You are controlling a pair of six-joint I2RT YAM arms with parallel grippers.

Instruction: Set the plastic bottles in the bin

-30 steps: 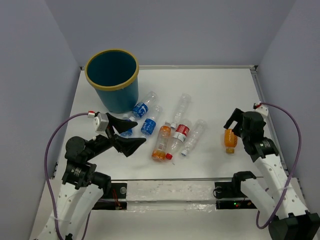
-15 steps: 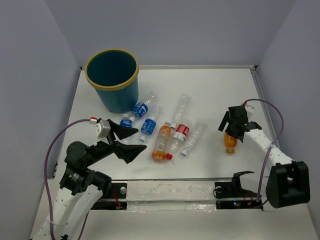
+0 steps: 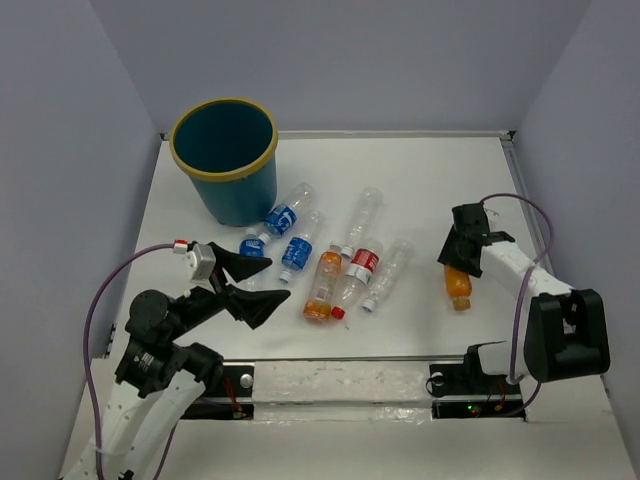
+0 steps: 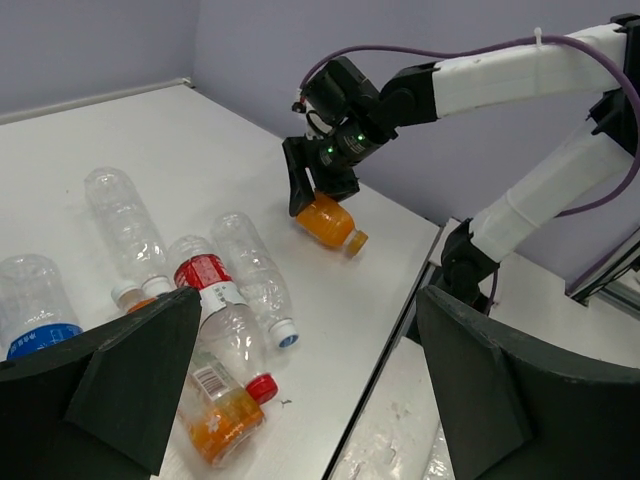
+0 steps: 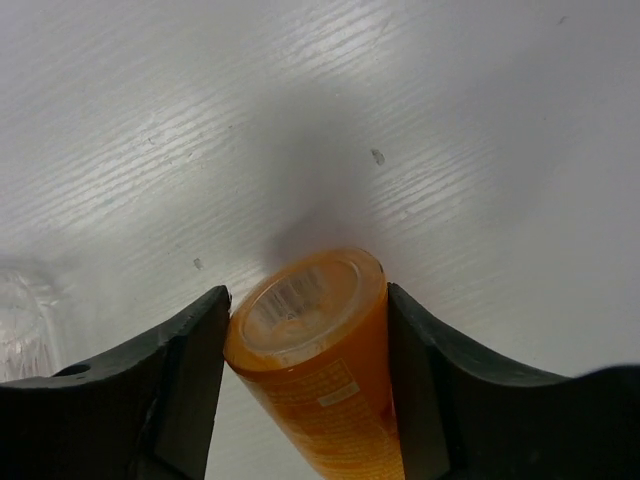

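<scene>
A small orange-liquid bottle (image 3: 459, 286) lies on the white table at the right. My right gripper (image 3: 457, 262) is shut on its base end, with a finger pressed on either side (image 5: 305, 296). The left wrist view shows that same bottle (image 4: 330, 222) tilted under the right gripper (image 4: 312, 196). Several other plastic bottles lie in a cluster mid-table: blue-labelled ones (image 3: 283, 216), a red-labelled one (image 3: 360, 264), clear ones (image 3: 363, 213) and another orange one (image 3: 321, 288). The teal bin (image 3: 240, 196) stands upright at the back left. My left gripper (image 3: 284, 282) hovers open near the cluster's left side.
Walls close the table in on the left, back and right. A raised strip (image 3: 330, 358) runs along the near edge between the arm bases. The right arm's purple cable (image 3: 530, 222) loops beside the right wall.
The right gripper has come down over the orange bottle's end and shut on it. The left arm has sunk slightly toward the near edge, still open.
</scene>
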